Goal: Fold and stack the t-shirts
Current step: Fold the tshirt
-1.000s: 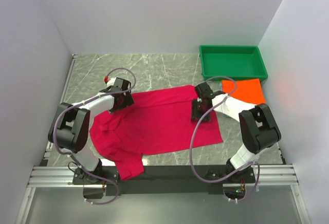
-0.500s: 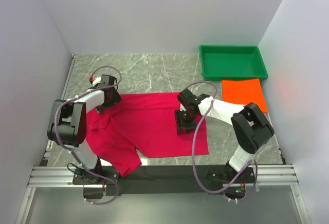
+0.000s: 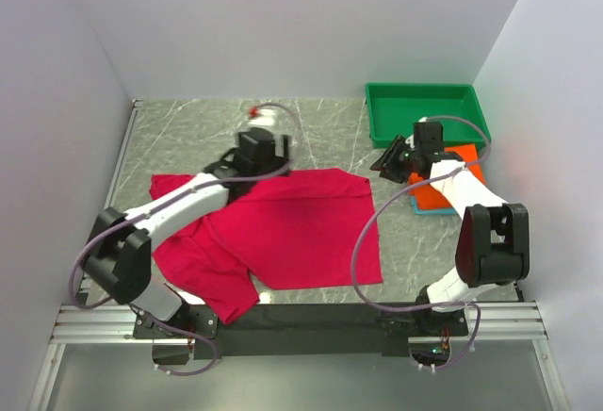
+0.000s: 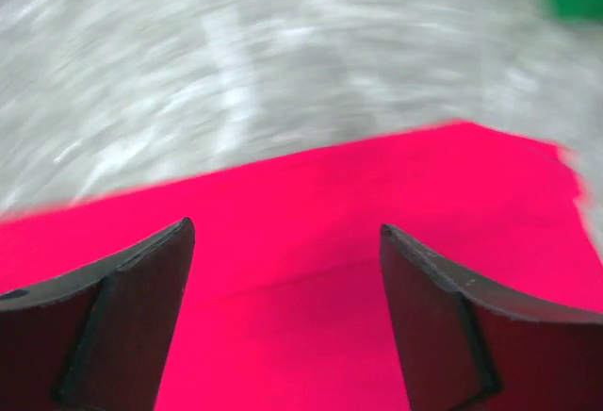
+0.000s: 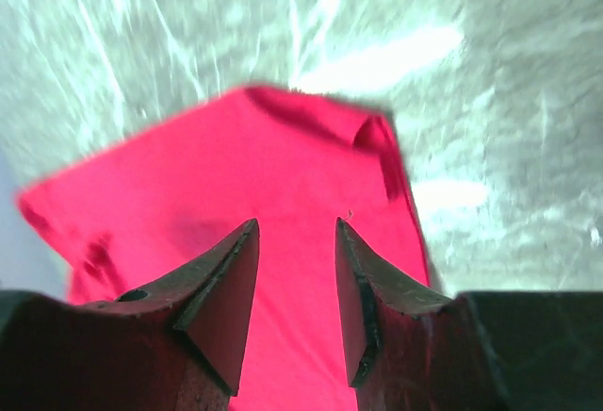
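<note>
Left gripper (image 4: 287,232): your jaws stand wide apart with nothing between them, hanging over the far edge of the crimson-pink t-shirt (image 3: 292,227). This arm's views are blurred.
Right gripper (image 5: 297,227): you have only a narrow gap between the fingers, and nothing is in it. It sits clear of the cloth, between the shirt's far right corner and the green tray (image 3: 415,109).
Crimson-pink t-shirt: it lies on the marble table (image 3: 188,138) in front of both arms. The body is mostly flat, with a crease running across its left part, a sleeve trailing near your left base, and the far right corner slightly turned up.
Orange t-shirt (image 3: 431,200): it lies folded flat just in front of the tray. Your right arm crosses over it and hides part of it.
Green tray: you will find it at the far right of the table, by the walls.
</note>
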Tool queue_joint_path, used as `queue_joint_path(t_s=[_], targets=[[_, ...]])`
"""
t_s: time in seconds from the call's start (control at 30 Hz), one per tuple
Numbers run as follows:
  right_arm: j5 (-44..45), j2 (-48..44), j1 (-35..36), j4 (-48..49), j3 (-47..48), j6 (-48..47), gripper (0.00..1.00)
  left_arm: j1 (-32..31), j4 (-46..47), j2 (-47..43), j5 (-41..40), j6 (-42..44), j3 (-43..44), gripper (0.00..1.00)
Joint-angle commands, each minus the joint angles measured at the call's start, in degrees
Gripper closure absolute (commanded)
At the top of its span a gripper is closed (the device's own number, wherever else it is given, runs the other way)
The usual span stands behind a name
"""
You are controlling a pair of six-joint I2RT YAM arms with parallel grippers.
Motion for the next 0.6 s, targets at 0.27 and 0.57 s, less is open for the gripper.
queue_joint_path(t_s=[0.27,0.57], targets=[[-2.8,6.7,-6.8,4.2,2.6,3.5,0.48,-19.8,15.8,19.8,5.9,26.8,15.7,0.29],[-3.7,8.0,-8.6,4.8,1.8,2.9,0.48,-23.9,19.9,31.2,11.8,33.3,22.6,0.44]])
